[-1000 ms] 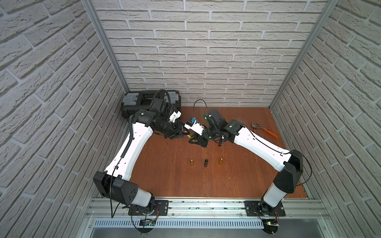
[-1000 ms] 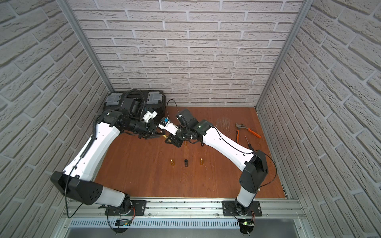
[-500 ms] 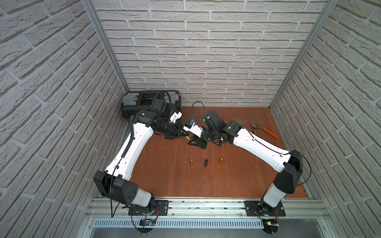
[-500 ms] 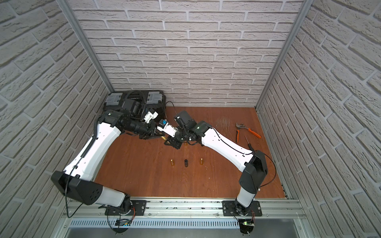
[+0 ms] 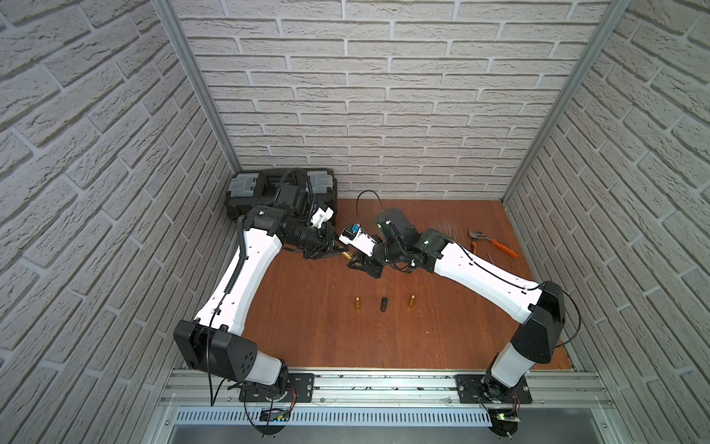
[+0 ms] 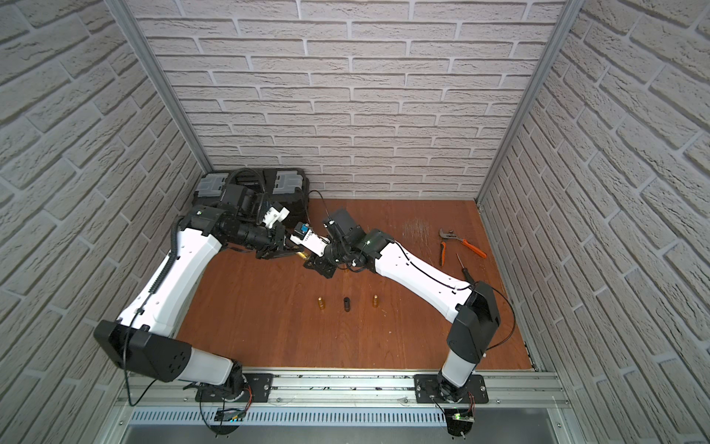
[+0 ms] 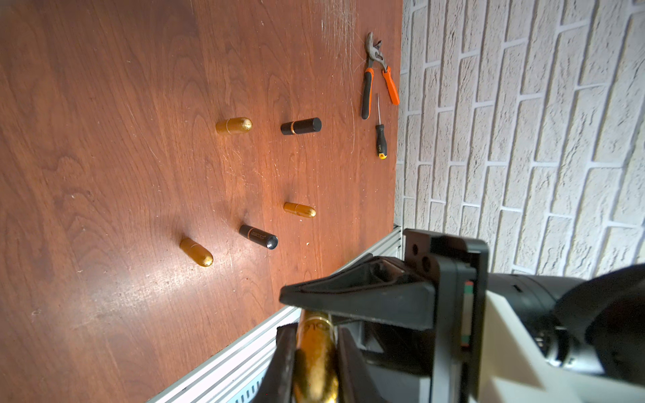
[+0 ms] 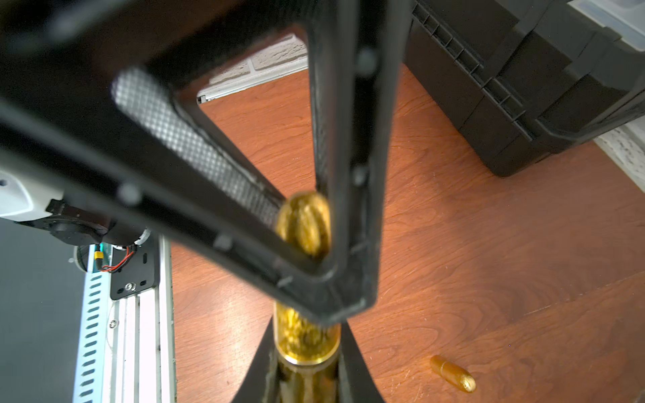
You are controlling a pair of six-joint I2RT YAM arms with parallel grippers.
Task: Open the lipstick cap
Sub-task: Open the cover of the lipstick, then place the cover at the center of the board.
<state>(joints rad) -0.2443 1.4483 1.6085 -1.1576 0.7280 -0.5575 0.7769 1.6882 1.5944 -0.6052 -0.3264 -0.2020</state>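
A black toolbox (image 5: 246, 200) sits behind the left pincer (image 5: 338, 253), against the back wall. The left pincer is clamped tight on the rounded cap (image 8: 305, 223) of a gold lipstick (image 8: 307, 336), which is held in the air above the table (image 5: 307, 338). Tip to tip with it, the right pincer (image 5: 355, 264) is closed firmly on the lipstick's base, so the tube bridges the two pincers. In front of both, nearer the rail, three other lipsticks (image 5: 383, 304) stand in a row: gold, black, gold. Well to the right of the right pincer lie orange-handled pliers (image 5: 493, 243), with a screwdriver (image 6: 463, 269) just beside them.
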